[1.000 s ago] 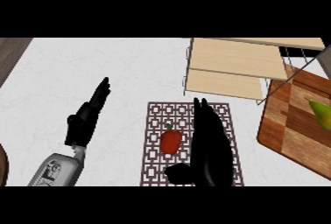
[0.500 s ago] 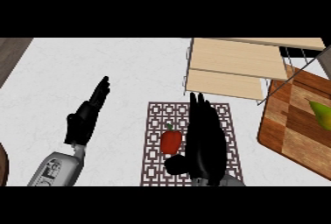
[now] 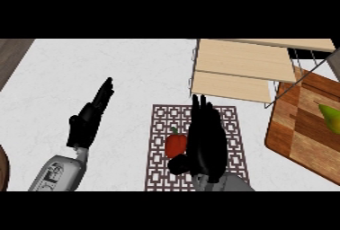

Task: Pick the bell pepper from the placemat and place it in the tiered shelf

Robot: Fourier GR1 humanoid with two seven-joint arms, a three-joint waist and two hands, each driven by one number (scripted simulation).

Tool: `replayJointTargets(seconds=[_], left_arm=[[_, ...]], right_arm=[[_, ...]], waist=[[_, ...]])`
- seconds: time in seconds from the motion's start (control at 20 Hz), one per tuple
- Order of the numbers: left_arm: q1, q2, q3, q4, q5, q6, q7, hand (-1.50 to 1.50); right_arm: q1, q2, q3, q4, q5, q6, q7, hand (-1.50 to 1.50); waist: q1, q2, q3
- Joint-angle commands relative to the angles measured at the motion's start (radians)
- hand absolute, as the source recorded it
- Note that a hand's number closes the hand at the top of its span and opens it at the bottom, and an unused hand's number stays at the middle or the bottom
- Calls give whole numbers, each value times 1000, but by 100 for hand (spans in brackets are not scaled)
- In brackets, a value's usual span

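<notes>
A red bell pepper [image 3: 175,144] with a green stem lies on the patterned brown placemat [image 3: 163,121] in the middle of the counter. My right hand [image 3: 204,139] is directly to the pepper's right, fingers straight and pointing away from me, its thumb low beside the pepper; it hides the pepper's right side. The tiered shelf [image 3: 242,67], with pale wooden boards on a wire frame, stands beyond the placemat at the upper right. My left hand [image 3: 90,117] rests open at the left, fingers up, over the white counter.
A wooden cutting board [image 3: 299,130] lies at the right edge with a green pear [image 3: 328,116] on it. The white counter [image 3: 100,67] stretches left of the shelf. A dark wooden edge shows at the far left.
My right hand has moved forward and a little upward along the placemat, its fingers now reaching toward the shelf's front. The pepper and left hand stayed put.
</notes>
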Motion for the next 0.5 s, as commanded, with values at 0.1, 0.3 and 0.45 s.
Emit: replayJointTargets(seconds=[0.1,0.3,0.45], left_arm=[[-3,10,24,7,2,-10,-15,0],[-5,-27,-6,17,-24,9,-13,0],[-21,-7,14,-5,-16,-3,7,0]], right_arm=[[-20,17,17,64,-12,-69,242,-150],[-15,17,24,46,-28,-39,242,-150],[-37,17,21,94,-38,-64,242,-150]], waist=[[4,2,0],[-6,0,0],[4,0,1]])
